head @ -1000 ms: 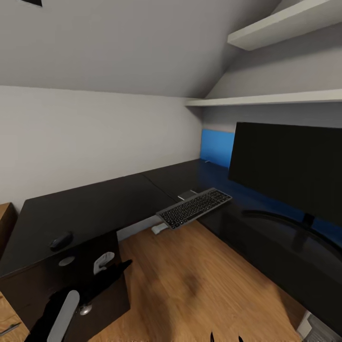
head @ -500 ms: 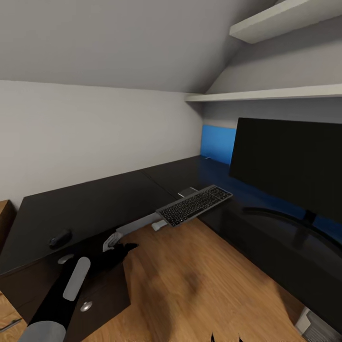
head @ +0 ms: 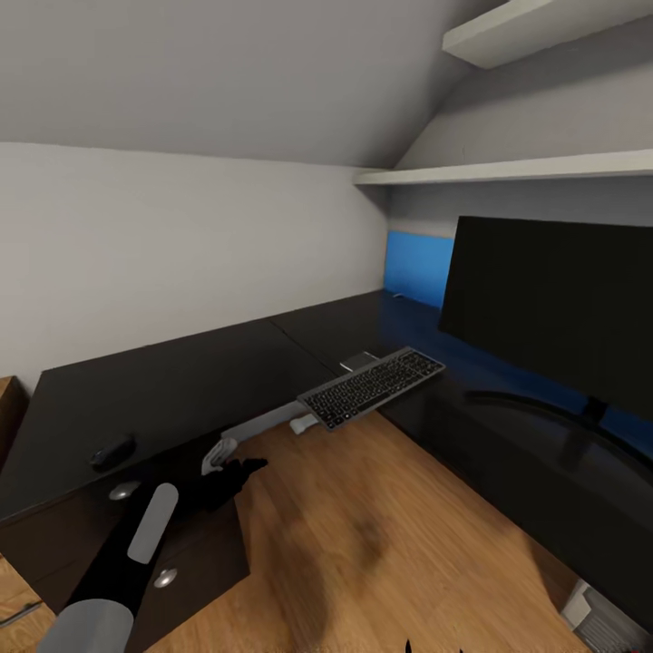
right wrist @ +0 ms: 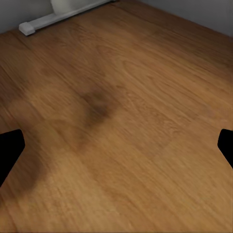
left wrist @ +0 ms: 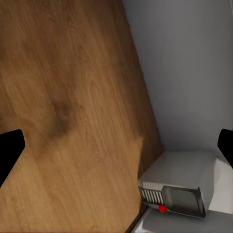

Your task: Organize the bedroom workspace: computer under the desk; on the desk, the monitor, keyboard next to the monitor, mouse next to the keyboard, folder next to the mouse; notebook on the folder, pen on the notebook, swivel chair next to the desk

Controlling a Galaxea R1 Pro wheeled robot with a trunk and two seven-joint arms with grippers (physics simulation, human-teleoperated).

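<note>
Desk layout and handling notes, largest item first.

The desk [head: 181,390] is carrying the monitor [head: 553,308] at 3 o'clock. The keyboard [head: 372,388], at 5 o'clock from centre, is overhanging the inner edge; it is judged light and stiff, best taken by its long edges. The mouse [head: 112,451] at 8 o'clock is judged light, smooth and slippery. The left gripper [head: 231,472] is being held wide open and empty, as is the right gripper [right wrist: 116,145].

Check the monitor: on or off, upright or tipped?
Off and upright: the monitor shows a plain black screen and stands on its curved base on the desk, beside the keyboard.
</note>
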